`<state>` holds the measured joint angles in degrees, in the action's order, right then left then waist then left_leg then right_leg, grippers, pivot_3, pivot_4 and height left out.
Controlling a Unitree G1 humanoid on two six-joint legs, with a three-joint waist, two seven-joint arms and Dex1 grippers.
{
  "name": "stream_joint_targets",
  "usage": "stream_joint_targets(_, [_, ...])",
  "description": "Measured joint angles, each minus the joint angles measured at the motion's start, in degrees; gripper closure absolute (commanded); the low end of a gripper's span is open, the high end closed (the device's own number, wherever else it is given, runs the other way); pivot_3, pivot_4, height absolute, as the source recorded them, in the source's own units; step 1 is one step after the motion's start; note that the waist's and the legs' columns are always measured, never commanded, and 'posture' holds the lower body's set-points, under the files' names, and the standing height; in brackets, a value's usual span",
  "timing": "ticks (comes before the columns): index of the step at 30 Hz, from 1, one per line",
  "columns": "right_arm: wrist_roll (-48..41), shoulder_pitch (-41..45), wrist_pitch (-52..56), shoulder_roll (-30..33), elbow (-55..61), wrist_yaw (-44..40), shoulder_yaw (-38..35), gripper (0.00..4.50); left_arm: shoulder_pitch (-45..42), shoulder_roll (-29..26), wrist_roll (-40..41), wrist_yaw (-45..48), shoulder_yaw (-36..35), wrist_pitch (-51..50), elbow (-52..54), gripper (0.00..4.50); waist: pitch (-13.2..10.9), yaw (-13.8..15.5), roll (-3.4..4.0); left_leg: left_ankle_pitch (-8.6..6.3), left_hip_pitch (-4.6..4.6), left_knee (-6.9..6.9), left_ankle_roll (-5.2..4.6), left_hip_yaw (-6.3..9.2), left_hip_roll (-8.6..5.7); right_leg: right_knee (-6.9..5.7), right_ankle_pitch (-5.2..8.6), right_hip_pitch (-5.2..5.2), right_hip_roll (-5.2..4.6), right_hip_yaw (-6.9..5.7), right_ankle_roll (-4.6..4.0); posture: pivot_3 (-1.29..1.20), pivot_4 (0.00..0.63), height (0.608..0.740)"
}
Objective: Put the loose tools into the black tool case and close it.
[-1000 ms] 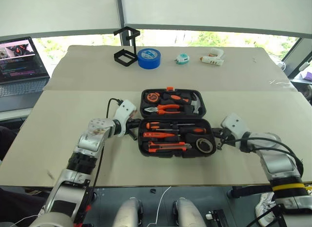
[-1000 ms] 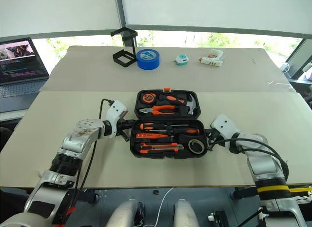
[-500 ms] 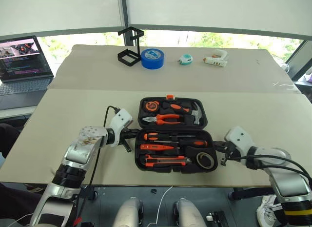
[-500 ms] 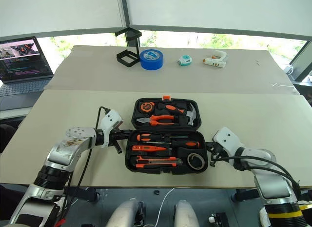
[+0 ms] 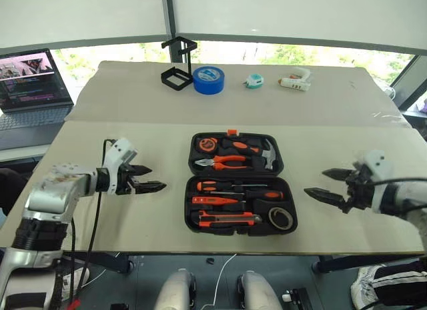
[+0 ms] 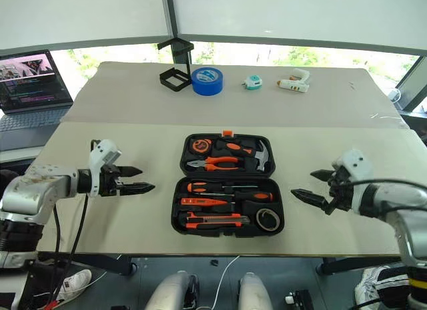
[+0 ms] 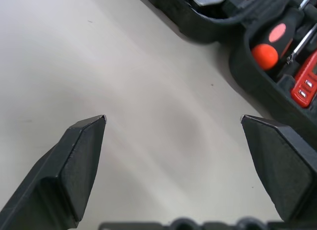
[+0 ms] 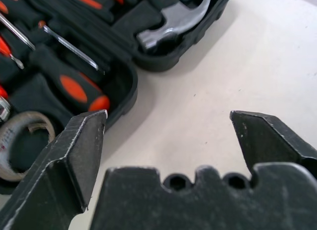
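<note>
The black tool case [image 5: 189, 190] lies open flat at the table's middle. Its near half holds two screwdrivers [image 5: 241, 186], a slim orange tester pen [image 5: 213, 201], the utility knife [image 5: 227, 219] and the small grey tape roll [image 5: 281, 218]. The far half carries pliers, a hammer and a tape measure. My left gripper [image 5: 153, 179] hovers open to the left of the case, apart from it, with nothing between its fingers [image 7: 79, 165]. To the right of the case my right gripper [image 5: 316, 182] also stands open and empty, its fingers [image 8: 74, 156] pointing toward the case's right end.
Along the table's far edge stand a black wire-frame stand [image 5: 177, 63], a big blue tape roll [image 5: 208, 79], a small teal tape measure [image 5: 253, 81] and a white glue gun [image 5: 295, 82]. A laptop [image 5: 33, 83] sits at the far left.
Both grippers were shut against the case's two ends; now both are open and have drawn outward and up, the left one leftward, the right one rightward. The case has been drawn nearer, toward the table's front edge.
</note>
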<state>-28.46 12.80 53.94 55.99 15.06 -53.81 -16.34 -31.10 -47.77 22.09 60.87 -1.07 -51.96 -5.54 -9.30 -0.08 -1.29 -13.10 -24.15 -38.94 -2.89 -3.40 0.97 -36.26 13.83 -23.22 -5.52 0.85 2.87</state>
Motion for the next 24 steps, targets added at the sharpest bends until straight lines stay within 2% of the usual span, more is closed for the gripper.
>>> stream_joint_targets(3, [-4.5,13.7,15.4,1.7,-2.8,0.7,5.0,0.03,-11.3,3.2,-0.7,-5.8,-0.2,-6.6,-8.0,0.0,-0.1,0.1,-0.08,0.05,-0.06,-0.06,-0.05,0.06,-0.02,0.0,-0.05,-0.03,0.06,-0.06,-0.04,0.0,0.15,0.74])
stream_joint_targets(5, [-5.4,21.8,21.2,1.2,-5.3,1.9,9.3,0.03,-18.1,6.7,-1.0,-9.5,-0.2,-11.1,-11.9,0.0,-0.1,0.3,-0.09,0.05,-0.08,-0.06,-0.05,0.07,-0.07,0.04,-0.06,-0.01,0.05,-0.06,-0.01,0.0,0.15,0.74])
stream_joint_targets(9, [-3.4,30.8,26.6,-3.6,-12.2,6.9,16.0,0.03,-23.5,12.0,-1.5,-13.1,1.3,-16.5,-17.5,0.0,0.0,0.2,-0.1,0.02,-0.46,-0.03,-0.1,-0.02,-0.15,0.06,-0.04,-0.35,0.02,-0.03,0.03,0.0,0.15,0.74])
stream_joint_targets(12, [-1.4,35.7,27.8,-7.8,-18.5,10.5,18.4,0.03,-25.6,14.8,-1.9,-14.9,2.4,-18.4,-21.3,0.0,-0.1,0.0,-0.11,0.19,-1.24,-0.24,0.14,-0.05,-0.22,-0.66,-0.08,-1.27,0.02,0.03,0.05,0.0,0.15,0.74])
stream_joint_targets(14, [1.0,38.9,27.0,-10.2,-22.6,13.0,19.9,0.03,-27.3,17.2,-2.1,-15.8,3.5,-18.6,-22.9,0.0,-0.1,0.0,-0.12,0.31,-1.27,-0.24,0.33,-0.05,-0.21,-0.71,-0.08,-1.3,0.02,-0.01,0.05,0.0,0.15,0.74])
stream_joint_targets(17, [5.1,41.1,22.2,-12.2,-27.4,15.4,23.0,0.03,-29.2,19.4,-2.5,-17.1,3.7,-18.3,-25.5,0.0,-0.1,-0.1,-0.12,0.17,-1.26,-0.24,0.1,-0.05,-0.21,-0.67,-0.07,-1.26,0.04,-0.02,0.05,0.0,0.15,0.74])
stream_joint_targets(24, [10.7,41.3,16.4,-14.1,-35.2,16.3,27.1,0.03,-29.7,22.0,-2.5,-19.2,2.4,-18.1,-28.8,0.0,-0.1,-0.3,-0.12,0.16,-1.26,-0.24,0.08,-0.04,-0.21,-0.71,-0.08,-1.27,0.01,-0.02,0.05,0.0,0.15,0.74])
